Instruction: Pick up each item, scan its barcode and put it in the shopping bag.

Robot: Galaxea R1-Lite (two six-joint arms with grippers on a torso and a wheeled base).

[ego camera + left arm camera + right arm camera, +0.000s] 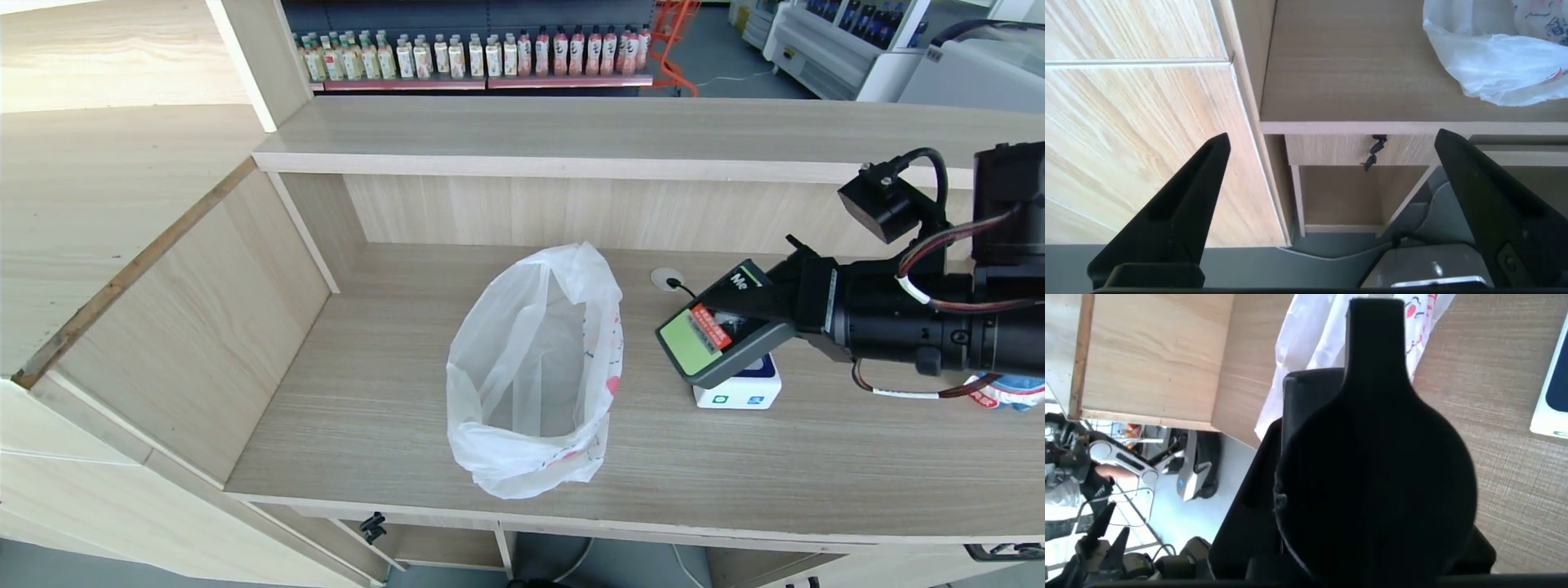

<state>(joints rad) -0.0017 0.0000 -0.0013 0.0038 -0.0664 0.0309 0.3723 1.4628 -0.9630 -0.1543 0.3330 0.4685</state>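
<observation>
- The right end effector (747, 314) is clenched on a flat, dark grey rectangular box with a green face and a red label (694, 347). It holds the box tilted, just above the small white cube-shaped scanner with a blue top (739, 392).
- By my reading, the step in hand is the scan of this box. It is picked up and at the scanner, but not yet bagged.
- The thin, white, translucent plastic shopping bag (490, 351) stands open in the middle of the pale wood-grain bench (367, 408), near the scanner on the robot's left of it. I can make out nothing inside it, so no item seems to be packed yet.
- A soft pack in blue, red and white (1008, 394) lies on the bench at the far right, partly hidden under the right arm. It probably waits its turn: pick, scan, bag.
- The left end effector (1333, 143) hangs released, jaws wide apart and grasping nothing, low in front of the bench's front edge.
- Count: one box in hand, one pack waiting, one bag, one scanner, two end effectors.
</observation>
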